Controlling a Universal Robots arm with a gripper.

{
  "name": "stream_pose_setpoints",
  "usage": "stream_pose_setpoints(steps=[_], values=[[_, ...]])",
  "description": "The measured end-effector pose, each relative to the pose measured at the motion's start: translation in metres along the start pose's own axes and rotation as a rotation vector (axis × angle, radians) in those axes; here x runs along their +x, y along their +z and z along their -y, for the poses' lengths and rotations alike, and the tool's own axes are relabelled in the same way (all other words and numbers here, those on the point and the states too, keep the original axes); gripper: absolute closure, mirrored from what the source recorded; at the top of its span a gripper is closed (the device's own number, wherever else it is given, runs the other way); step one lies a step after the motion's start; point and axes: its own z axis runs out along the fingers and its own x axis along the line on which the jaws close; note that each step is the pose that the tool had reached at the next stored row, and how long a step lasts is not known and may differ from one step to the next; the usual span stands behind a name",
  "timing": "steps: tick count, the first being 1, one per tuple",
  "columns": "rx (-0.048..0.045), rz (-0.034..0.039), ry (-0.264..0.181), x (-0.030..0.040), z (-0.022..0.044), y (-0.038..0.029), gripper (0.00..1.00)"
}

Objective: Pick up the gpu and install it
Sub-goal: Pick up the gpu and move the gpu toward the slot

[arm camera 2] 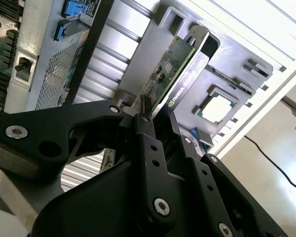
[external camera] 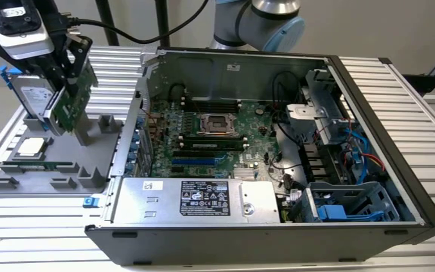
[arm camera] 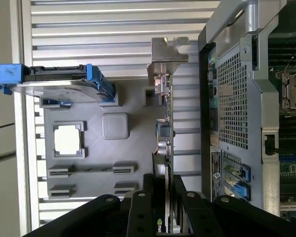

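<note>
The pincer (arm camera 2: 160, 127) is clenched on the gpu (arm camera 2: 170, 65), pinching one edge across both faces. The card is held on edge in the air above the grey tray (arm camera: 128, 143) on the table (external camera: 21, 226), just beside the open computer case (external camera: 240, 246). It looks light and stiff but fragile. The bare board edge seems the safest place to hold, away from the contacts.
</note>
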Motion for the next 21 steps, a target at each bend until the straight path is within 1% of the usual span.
stream_pose_setpoints(steps=[11,21], values=[[0.0,0.0,0.0,-0.0001,-0.0002,-0.0052,1.0],[0.0,0.0,0.0,-0.0001,-0.0005,-0.0087,1.0]])
